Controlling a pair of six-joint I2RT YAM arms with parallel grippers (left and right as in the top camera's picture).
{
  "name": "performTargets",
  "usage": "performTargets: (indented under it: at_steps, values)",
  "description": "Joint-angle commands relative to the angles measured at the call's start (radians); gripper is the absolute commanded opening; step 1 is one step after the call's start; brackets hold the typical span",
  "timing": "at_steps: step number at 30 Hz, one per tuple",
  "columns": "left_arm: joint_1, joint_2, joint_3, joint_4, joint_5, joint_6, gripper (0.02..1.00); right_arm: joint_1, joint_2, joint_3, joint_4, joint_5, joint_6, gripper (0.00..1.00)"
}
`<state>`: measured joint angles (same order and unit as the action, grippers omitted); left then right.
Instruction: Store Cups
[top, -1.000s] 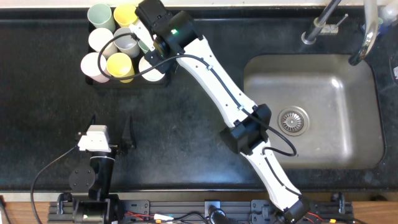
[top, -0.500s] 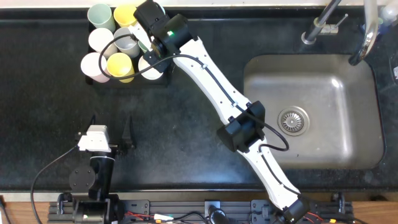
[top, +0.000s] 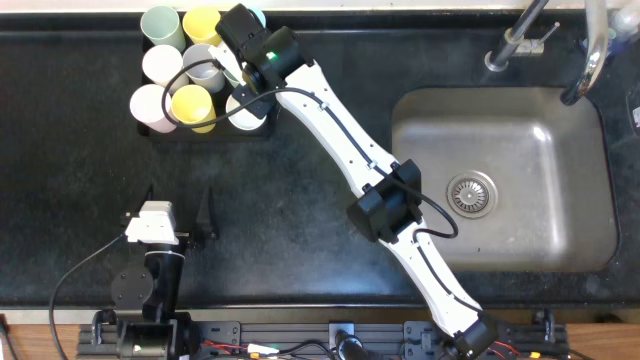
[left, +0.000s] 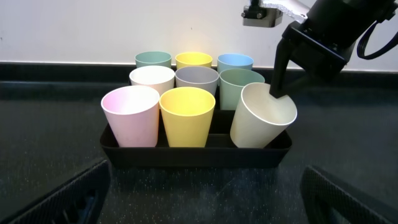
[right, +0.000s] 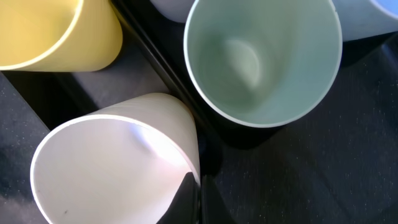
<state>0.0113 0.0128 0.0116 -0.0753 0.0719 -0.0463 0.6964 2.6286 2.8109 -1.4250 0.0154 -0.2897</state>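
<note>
A black tray (left: 186, 154) at the counter's back left holds several cups in three rows. In its front row stand a pink cup (left: 130, 115) and a yellow cup (left: 186, 115). A cream cup (left: 264, 115) leans tilted in the front right slot beside a pale green cup (right: 261, 56). My right gripper (left: 277, 91) reaches across from the right and is shut on the cream cup's (right: 112, 168) rim, one finger inside it. My left gripper (top: 180, 200) hovers above the counter in front of the tray, open and holding nothing.
A steel sink (top: 500, 180) with a faucet (top: 520, 40) takes up the right side. The right arm's white links (top: 340, 130) cross the counter diagonally. Dark bare counter (top: 300, 220) lies between the left gripper and the tray (top: 205, 135).
My right wrist has shifted slightly left over the tray, the cream cup still in its grip. The left arm has kept still.
</note>
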Motion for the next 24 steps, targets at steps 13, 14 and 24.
performTargets:
  at_steps: [13, 14, 24]
  values:
    - [0.000, -0.011, -0.004, -0.001, 0.005, -0.008, 0.998, -0.009, 0.001, -0.028, 0.038, 0.008, -0.003, 0.996]
    - [0.000, -0.011, -0.004, -0.001, 0.005, -0.007, 0.998, -0.009, 0.001, -0.028, 0.041, 0.008, -0.003, 0.996]
    - [0.000, -0.011, -0.004, -0.001, 0.005, -0.007, 0.998, -0.046, -0.009, -0.004, 0.075, 0.008, 0.104, 0.996]
